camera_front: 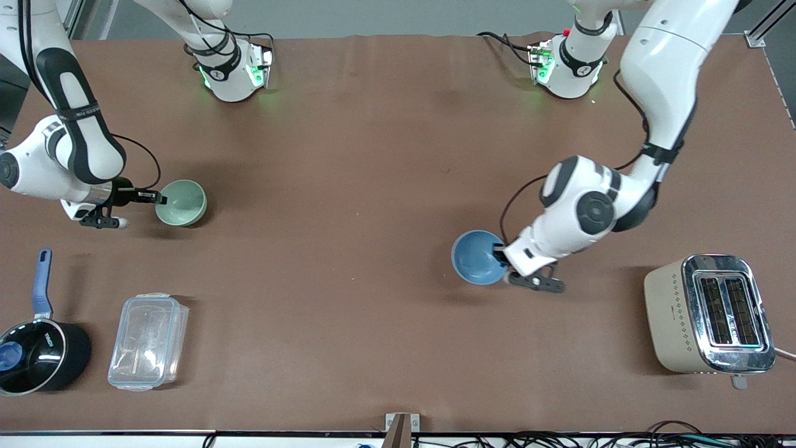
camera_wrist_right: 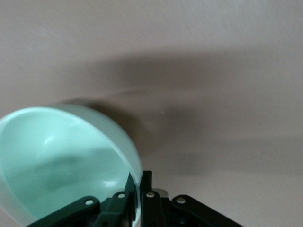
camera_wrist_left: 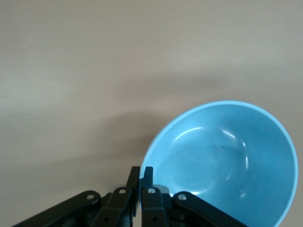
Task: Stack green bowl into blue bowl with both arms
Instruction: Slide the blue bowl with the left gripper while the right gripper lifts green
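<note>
Two bowls, gripped at their rims, over brown table [camera_front: 373,155]

You see the left gripper [camera_wrist_left: 141,177] pinched on the blue bowl [camera_wrist_left: 222,161] rim, at the bowl's three o'clock edge.

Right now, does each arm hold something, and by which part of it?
Yes. The left end effector is shut on the blue bowl at its rim; the right end effector is shut on the green bowl at its rim.
</note>
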`<state>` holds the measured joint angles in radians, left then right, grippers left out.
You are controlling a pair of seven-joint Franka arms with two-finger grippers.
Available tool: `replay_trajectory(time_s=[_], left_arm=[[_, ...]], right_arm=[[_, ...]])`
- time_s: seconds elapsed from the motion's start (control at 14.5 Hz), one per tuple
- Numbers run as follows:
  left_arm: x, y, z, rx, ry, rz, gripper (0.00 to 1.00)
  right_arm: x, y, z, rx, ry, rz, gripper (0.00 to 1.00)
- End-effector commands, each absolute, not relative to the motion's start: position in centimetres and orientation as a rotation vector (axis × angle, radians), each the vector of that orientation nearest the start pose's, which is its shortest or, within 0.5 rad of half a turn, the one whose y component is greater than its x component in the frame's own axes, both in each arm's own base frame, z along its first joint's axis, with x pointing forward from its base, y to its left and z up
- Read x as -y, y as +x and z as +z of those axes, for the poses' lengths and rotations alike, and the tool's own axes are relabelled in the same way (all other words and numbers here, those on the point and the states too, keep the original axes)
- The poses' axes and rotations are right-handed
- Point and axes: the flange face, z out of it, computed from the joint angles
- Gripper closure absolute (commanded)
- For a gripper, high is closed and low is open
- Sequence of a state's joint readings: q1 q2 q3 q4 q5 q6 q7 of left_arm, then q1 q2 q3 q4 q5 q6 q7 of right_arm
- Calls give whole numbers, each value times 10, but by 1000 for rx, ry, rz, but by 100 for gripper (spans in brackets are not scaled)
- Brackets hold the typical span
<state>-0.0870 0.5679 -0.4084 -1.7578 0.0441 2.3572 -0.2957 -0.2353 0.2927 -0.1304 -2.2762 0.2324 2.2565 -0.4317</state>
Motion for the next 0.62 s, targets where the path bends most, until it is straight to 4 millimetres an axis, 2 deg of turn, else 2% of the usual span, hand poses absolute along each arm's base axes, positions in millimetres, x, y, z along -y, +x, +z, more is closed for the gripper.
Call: replay_trajectory(time_s=[0.0,0.28,0.55], left_arm=[[345,589,280,-207,-3342,-5,100],[412,563,268,-136,-3353,22,100],[461,545,244,-51,-3310,-11,100]], right_arm=[[165,493,251,-176,-2864,327,97],[167,540,346,-212,-2835,406,97],[137,574,434,-263,-2900,446,96]])
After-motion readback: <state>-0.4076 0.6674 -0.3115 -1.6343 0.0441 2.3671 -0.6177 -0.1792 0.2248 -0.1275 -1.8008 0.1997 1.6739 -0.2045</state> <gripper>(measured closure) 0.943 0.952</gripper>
